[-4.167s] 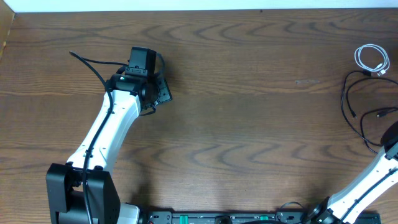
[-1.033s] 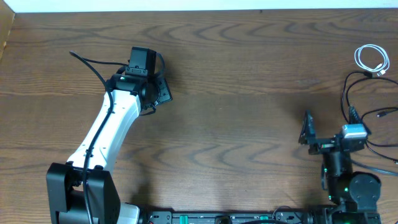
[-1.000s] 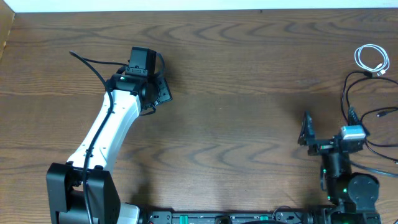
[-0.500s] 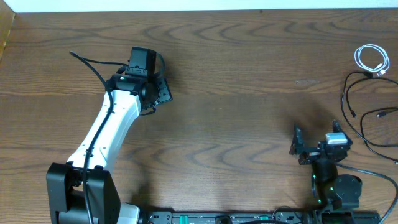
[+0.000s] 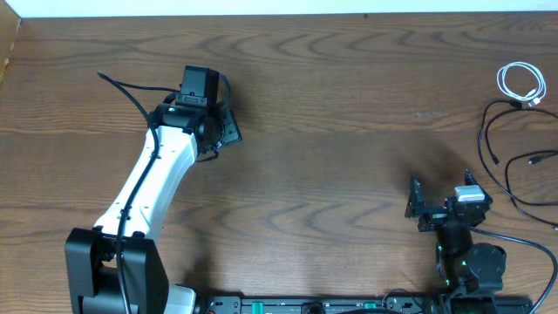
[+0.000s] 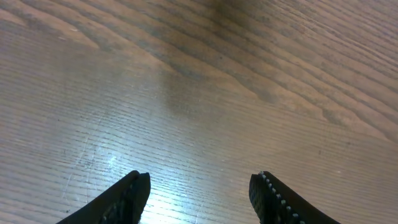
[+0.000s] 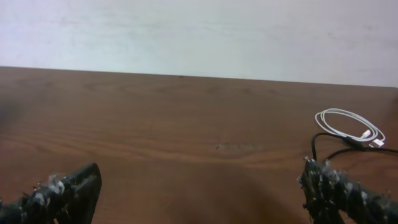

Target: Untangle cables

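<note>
The white cable (image 5: 521,84) lies coiled in a small loop at the far right corner of the table (image 5: 331,105), with its plug end at the near side of the coil. Just beside it, nearer the robot, the black cable (image 5: 481,135) spreads in loose curves along the right edge; in the overhead view its upper strand runs up to the white coil's plug, though whether the two touch or cross there cannot be told. The right end effector (image 5: 417,205) is held well above the near right of the table. It is released, with its fingers (image 7: 68,190) spread wide and nothing between them. Both cables lie beyond it and off to its right, clear of the fingers. In the right wrist view the white loop appears ahead on the right, with a black strand just in front of it above the right-hand finger. The left end effector (image 6: 199,199) is on the far left side of the table, well apart from both cables. Its fingers (image 6: 134,193) stand parted over bare wood grain, grasping nothing, and no cable shows in the left wrist view.
</note>
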Robot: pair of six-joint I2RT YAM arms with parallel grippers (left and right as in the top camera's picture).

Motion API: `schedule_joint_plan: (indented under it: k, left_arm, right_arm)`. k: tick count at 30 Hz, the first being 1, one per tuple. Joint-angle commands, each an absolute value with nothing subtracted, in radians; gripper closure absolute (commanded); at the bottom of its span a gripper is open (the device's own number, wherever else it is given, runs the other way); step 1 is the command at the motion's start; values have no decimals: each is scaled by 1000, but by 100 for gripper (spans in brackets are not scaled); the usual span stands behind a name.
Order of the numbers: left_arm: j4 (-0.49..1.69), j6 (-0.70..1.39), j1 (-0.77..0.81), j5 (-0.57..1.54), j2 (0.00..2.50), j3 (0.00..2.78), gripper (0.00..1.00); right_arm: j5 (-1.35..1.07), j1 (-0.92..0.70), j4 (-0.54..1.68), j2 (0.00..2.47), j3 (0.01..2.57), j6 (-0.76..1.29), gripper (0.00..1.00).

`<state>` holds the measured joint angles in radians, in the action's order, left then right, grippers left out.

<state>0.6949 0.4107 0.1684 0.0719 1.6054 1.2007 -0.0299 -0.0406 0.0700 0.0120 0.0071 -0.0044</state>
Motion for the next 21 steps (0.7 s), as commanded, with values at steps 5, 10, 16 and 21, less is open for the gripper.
schedule_joint_plan:
  k: [5,10,16,21]
  left_arm:
    - [695,404,167,59,1614,1195,43]
    - [697,394,167,41,1614,1195,43]
    - [707,393,167,-12,1614,1195,43]
    - [707,393,167,-12,1614,1195,43]
  right_arm:
    - [-36,-47,73,7,6,10,1]
    - [-36,-47,73,7,6,10,1]
    - [-36,-47,73,7,6,10,1]
    - [-36,-47,73,7,6,10,1]
